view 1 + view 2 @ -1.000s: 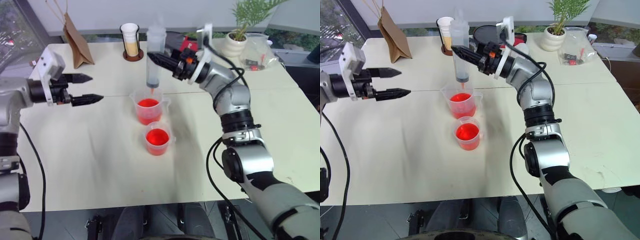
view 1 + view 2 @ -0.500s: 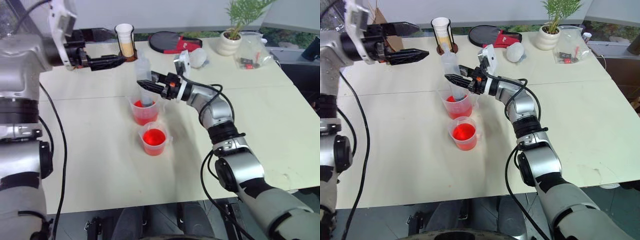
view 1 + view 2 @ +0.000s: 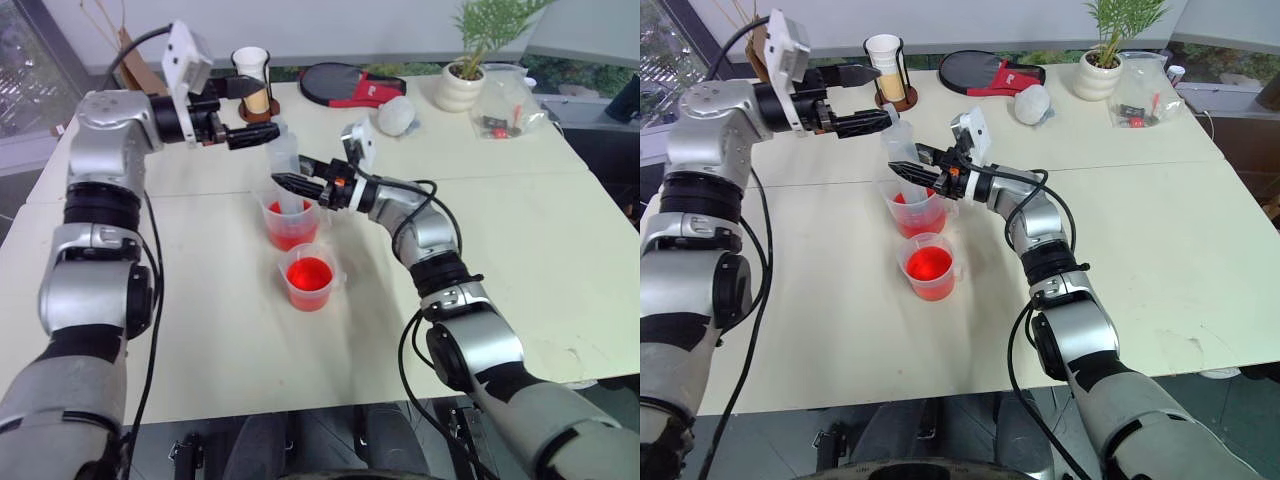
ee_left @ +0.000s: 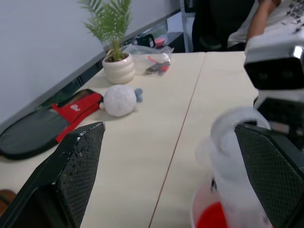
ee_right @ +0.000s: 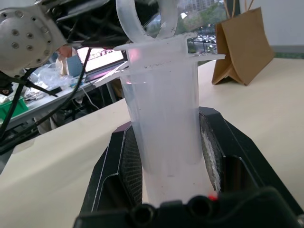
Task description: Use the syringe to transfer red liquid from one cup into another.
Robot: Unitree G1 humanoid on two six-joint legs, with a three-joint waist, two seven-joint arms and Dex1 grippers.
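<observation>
I see the desk (image 3: 560, 250) carrying everything. My left arm reaches level across it toward the right, its gripper (image 3: 262, 111) released, 2 fingers spread either side of the syringe's top ring. My right arm bends in from the right, pointing left, its gripper (image 3: 290, 183) clenched on the syringe (image 3: 285, 170) barrel. The syringe stands upright with its lower end inside the tall cup (image 3: 288, 225), which holds red liquid (image 3: 285, 238). The short cup (image 3: 310, 278), also filled red, sits just beside the tall cup on its near side.
</observation>
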